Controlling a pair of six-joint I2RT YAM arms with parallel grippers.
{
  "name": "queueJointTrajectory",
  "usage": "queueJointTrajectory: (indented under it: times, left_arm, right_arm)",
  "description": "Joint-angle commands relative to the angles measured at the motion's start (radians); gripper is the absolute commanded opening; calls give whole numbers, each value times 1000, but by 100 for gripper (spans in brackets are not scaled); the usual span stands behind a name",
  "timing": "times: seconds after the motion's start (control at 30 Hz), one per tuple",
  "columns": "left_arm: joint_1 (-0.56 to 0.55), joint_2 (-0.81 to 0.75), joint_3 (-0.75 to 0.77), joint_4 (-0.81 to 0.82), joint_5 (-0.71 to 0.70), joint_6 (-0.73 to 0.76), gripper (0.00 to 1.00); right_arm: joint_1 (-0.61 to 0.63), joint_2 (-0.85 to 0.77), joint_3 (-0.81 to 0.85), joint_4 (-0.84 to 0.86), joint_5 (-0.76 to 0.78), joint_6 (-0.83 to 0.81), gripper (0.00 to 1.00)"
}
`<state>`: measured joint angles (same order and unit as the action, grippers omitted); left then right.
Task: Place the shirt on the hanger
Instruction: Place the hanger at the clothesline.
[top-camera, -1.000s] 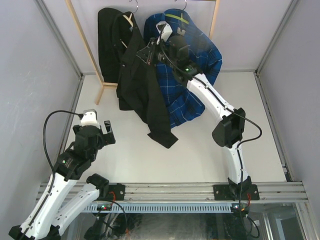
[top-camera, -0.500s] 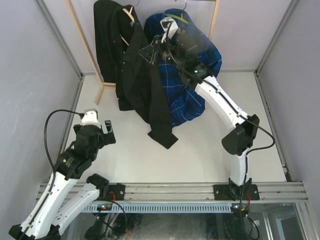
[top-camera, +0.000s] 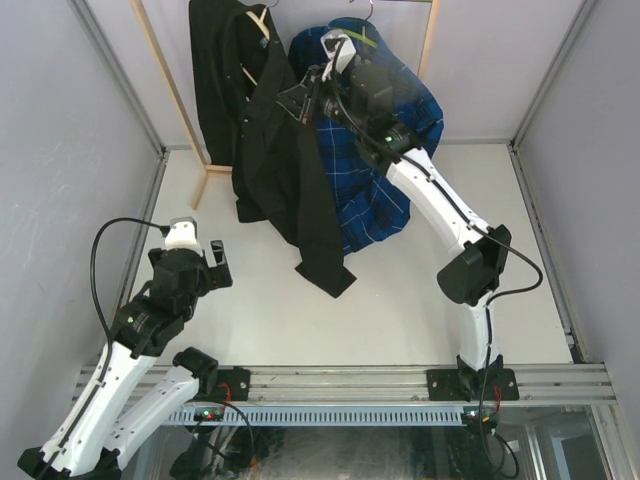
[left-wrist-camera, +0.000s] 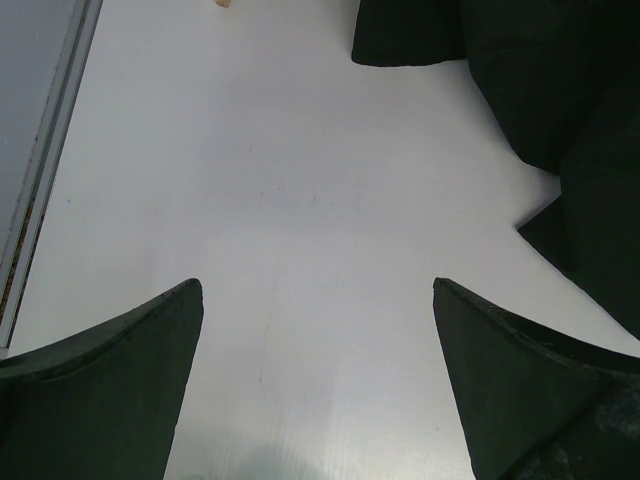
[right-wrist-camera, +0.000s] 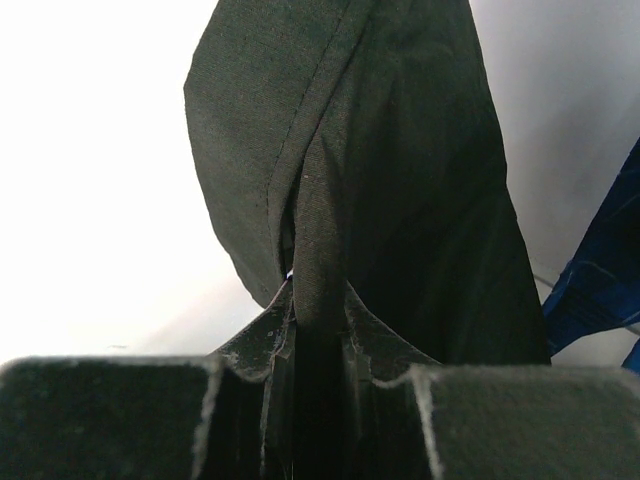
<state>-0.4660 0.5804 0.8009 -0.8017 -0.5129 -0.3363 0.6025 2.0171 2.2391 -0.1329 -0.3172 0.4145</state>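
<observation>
Left arm (top-camera: 100, 395) and right arm (top-camera: 430, 195) are white with black joints, looping black cables, green lights.

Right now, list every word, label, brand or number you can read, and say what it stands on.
No text is readable.
Yellow-green strip at the blue plaid shirt's collar: too small to read.
Plain black button-up shirt: no print visible.

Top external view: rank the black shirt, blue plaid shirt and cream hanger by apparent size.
1. black shirt
2. blue plaid shirt, partly covered
3. hanger, mostly hidden inside the black shirt
</observation>
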Motion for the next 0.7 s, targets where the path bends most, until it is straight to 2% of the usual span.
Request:
queueJointTrajectory:
  times: [0.0,0.43,0.67]
  left_arm:
    - [6,-5,0,35,4,17,100]
    - [6,-7,-1,35,1,17,100]
    - [6,-5,-1,35,1,17,100]
  right_arm:
    - [-20,12,101,135,-2,45,0]
    - [-42,52,118,147,-10,83,0]
    - [-76,90,147,164,-41,163,0]
